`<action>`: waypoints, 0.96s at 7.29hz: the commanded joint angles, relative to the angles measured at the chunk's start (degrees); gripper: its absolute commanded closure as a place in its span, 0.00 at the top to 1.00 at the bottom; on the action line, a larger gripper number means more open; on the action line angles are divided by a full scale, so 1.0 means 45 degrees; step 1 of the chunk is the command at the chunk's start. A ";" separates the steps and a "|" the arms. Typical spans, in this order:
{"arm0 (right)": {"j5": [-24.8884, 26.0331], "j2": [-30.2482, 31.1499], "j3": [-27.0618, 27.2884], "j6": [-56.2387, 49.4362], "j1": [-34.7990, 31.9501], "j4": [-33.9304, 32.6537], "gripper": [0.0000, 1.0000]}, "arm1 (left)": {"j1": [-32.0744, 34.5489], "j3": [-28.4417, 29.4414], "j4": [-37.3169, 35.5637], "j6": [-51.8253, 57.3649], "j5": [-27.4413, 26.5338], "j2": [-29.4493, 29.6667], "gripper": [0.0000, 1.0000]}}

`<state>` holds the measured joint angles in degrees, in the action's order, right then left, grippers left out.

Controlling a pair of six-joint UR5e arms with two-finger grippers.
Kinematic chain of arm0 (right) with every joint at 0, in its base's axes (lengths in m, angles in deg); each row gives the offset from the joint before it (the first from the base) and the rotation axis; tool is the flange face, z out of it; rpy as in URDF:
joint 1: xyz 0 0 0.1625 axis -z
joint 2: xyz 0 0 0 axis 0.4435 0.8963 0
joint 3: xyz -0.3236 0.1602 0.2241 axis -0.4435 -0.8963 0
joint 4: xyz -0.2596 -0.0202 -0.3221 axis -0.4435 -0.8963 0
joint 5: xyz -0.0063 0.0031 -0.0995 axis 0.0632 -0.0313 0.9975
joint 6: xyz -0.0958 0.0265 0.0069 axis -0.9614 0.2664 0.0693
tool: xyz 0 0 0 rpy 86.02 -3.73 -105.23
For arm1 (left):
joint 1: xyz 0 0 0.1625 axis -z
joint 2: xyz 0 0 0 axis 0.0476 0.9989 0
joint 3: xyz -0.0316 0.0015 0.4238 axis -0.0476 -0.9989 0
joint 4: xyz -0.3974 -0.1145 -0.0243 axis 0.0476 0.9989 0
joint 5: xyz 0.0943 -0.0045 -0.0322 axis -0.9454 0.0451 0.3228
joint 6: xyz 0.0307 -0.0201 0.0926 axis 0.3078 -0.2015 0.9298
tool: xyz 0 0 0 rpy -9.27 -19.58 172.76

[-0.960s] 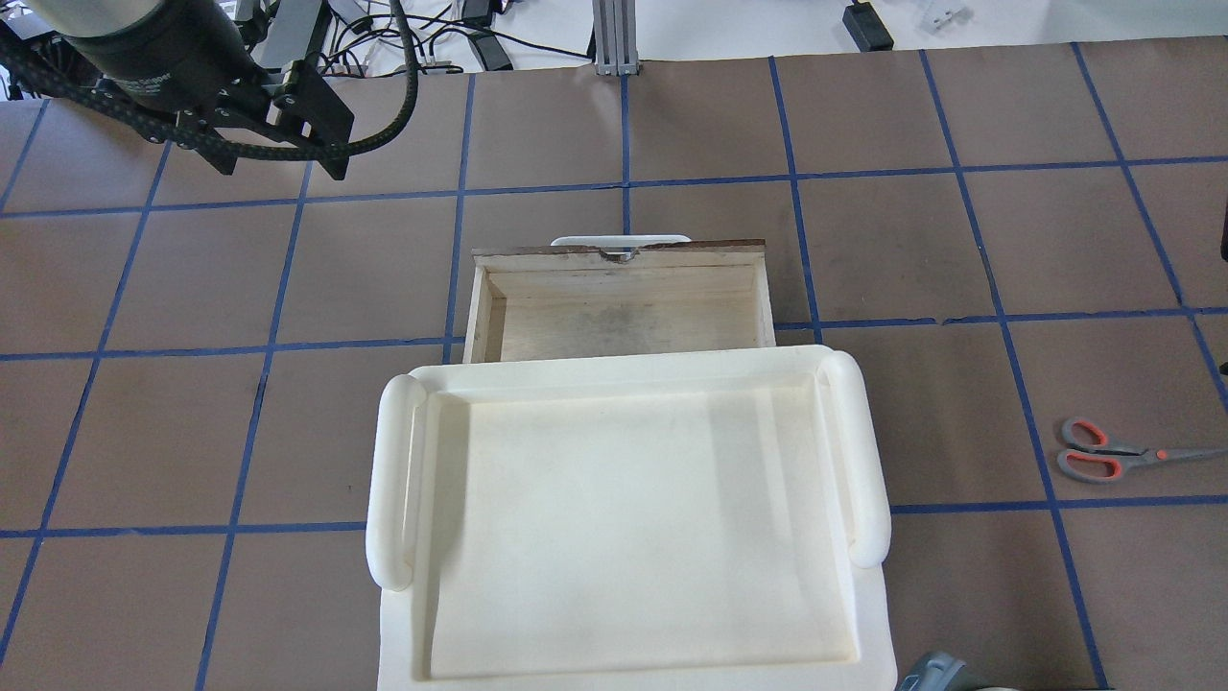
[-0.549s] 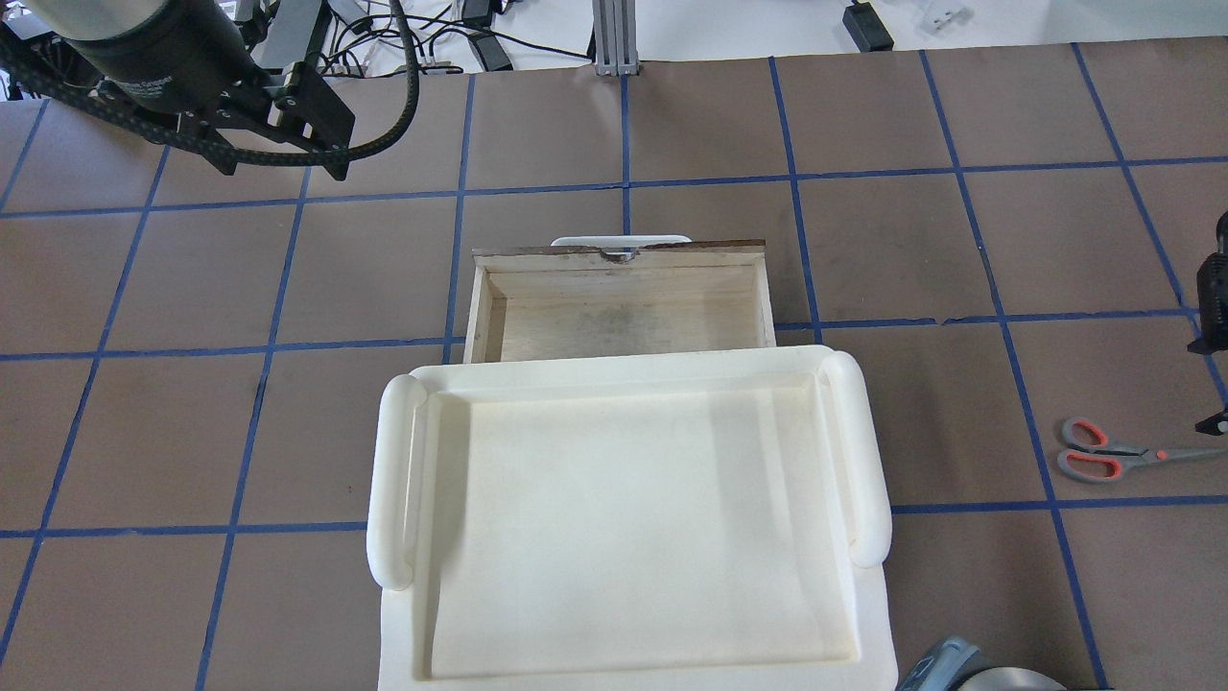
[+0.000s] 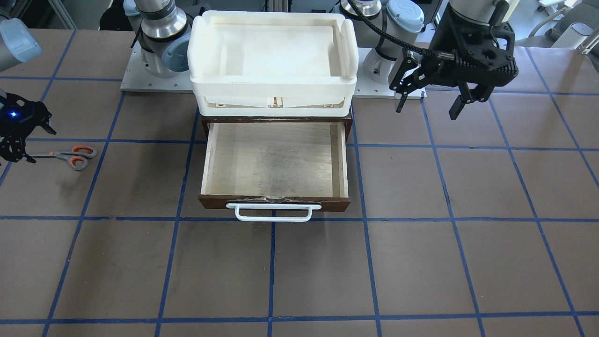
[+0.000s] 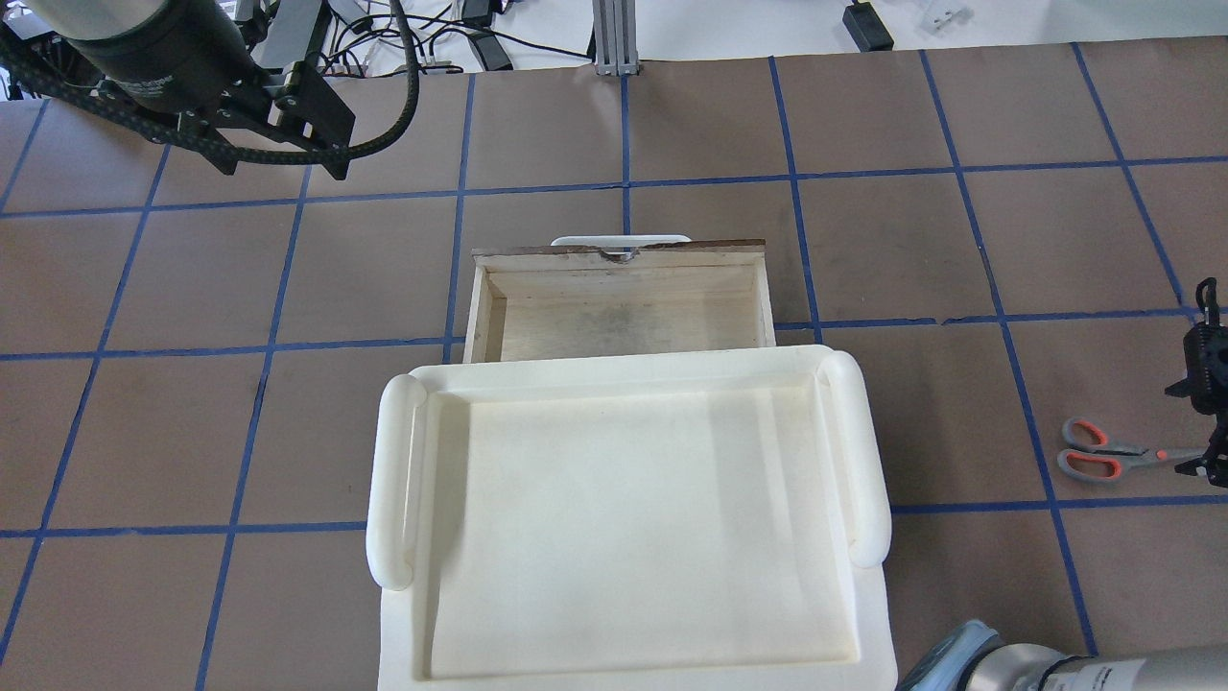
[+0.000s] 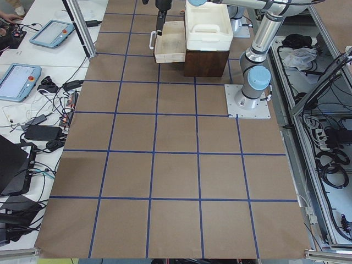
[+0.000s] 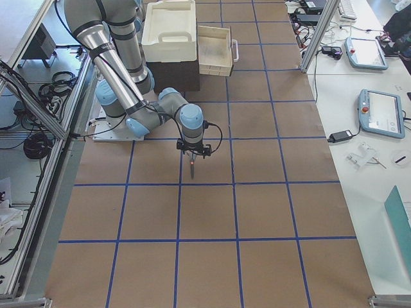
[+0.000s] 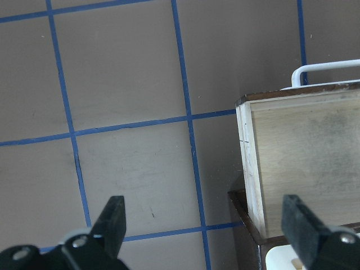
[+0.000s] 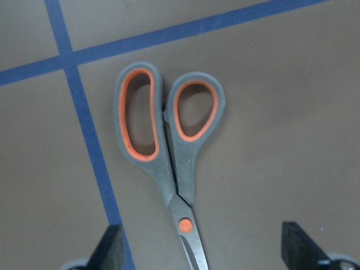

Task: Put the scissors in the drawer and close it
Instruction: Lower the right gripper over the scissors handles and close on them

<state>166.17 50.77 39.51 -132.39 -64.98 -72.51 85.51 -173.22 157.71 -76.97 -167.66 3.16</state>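
The left claw (image 4: 281, 165) hangs spread over the counter (image 4: 959, 240) at far left. The drawer (image 4: 624, 326) stands pulled out at mid-counter. Far right, the scissors (image 4: 1118, 451) lie flat, long axis crosswise, handles toward the drawer, blades pointing away between the fingers of the spread right claw (image 8: 201, 247).

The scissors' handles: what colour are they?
Grey with an orange inner lining on the scissors; clearest in the right wrist-mounted view.

Brown table (image 3: 421, 262) (blue tape grid (image 3: 272, 276)), white cable-strewn bench (image 5: 55, 63)
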 commanded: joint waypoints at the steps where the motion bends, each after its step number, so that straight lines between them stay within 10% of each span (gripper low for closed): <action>1: -0.0287 -0.0502 0.0292 -0.0658 0.0269 -0.0810 1.00 | 0.0019 0.0000 0.0000 0.0000 0.0000 -0.0008 1.00; 7: -0.0053 -0.0542 0.1251 -0.2379 0.0152 -0.1967 1.00 | 0.0019 0.0000 0.0000 0.0000 0.0000 -0.0008 1.00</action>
<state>165.88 48.35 45.10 -142.86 -64.08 -81.72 85.56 -173.22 157.71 -76.97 -167.66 3.12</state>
